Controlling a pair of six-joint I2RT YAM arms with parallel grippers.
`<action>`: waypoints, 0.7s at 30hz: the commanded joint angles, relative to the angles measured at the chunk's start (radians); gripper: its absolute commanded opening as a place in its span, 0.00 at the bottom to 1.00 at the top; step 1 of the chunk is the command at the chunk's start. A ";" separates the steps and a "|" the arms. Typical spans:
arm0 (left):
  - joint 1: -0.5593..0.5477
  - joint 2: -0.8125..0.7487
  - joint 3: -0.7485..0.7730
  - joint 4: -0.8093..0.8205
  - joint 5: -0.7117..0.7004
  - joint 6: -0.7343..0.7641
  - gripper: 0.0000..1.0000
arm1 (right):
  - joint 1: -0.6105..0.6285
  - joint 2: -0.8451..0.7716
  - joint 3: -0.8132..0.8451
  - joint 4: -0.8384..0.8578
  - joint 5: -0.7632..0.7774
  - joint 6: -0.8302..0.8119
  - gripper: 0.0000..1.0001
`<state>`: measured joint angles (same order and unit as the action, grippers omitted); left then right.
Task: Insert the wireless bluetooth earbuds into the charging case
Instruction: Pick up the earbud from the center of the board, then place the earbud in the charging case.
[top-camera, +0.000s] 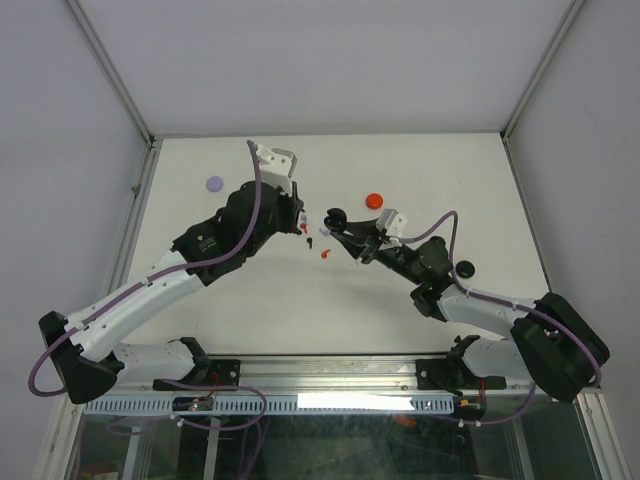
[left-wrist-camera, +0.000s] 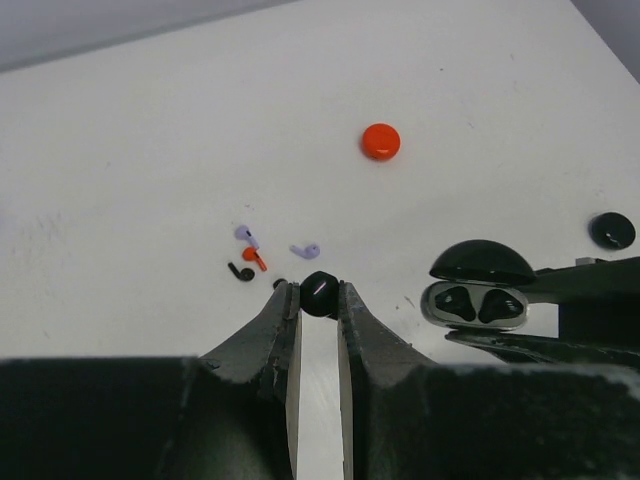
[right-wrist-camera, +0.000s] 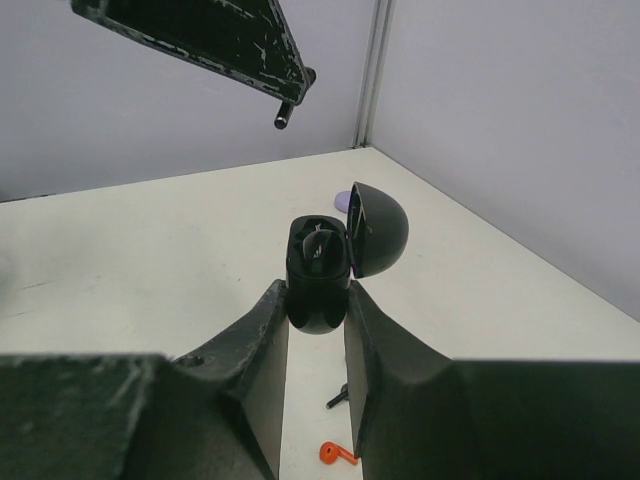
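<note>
Left wrist view gives the clearest look at the grasp: the left gripper (left-wrist-camera: 318, 298) is clenched on a black earbud (left-wrist-camera: 319, 293), pinched at the very fingertips above the table (left-wrist-camera: 150, 150). Just beyond it lie the loose buds: two lavender earbuds (left-wrist-camera: 306, 250), two red earbuds (left-wrist-camera: 254, 257) and a second black earbud (left-wrist-camera: 240, 272), close together. To the right, the black charging case (left-wrist-camera: 475, 303) sits with its lid (left-wrist-camera: 482, 262) hinged up; two dark shapes fill its wells, though I cannot tell whether they are buds or bare moulding.

The right wrist view shows what holds that case: the right gripper (right-wrist-camera: 316, 292) is closed around its lower body, with the open side turned towards the left arm's fingers.

Only the top external view takes in the whole lavender case (top-camera: 214, 184) at far left, well apart from the red case (top-camera: 375, 200) and another black round case (top-camera: 465, 268).

The table is plain white, enclosed by pale grey panels (top-camera: 300, 60).

Both arms reach inward from the near corners, and their grippers meet near the table's middle, close but not touching.
</note>
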<state>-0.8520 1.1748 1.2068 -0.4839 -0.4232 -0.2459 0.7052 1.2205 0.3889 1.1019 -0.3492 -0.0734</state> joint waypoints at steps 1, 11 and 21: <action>-0.071 -0.031 -0.020 0.157 -0.068 0.127 0.06 | 0.007 0.004 0.048 0.084 0.014 -0.018 0.00; -0.231 0.027 0.006 0.224 -0.211 0.363 0.08 | 0.007 -0.016 0.045 0.085 0.001 -0.008 0.00; -0.330 0.100 0.009 0.272 -0.337 0.484 0.08 | 0.007 -0.034 0.043 0.087 -0.016 0.013 0.00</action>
<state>-1.1564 1.2633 1.1904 -0.2863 -0.6785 0.1589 0.7059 1.2236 0.3893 1.1179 -0.3557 -0.0692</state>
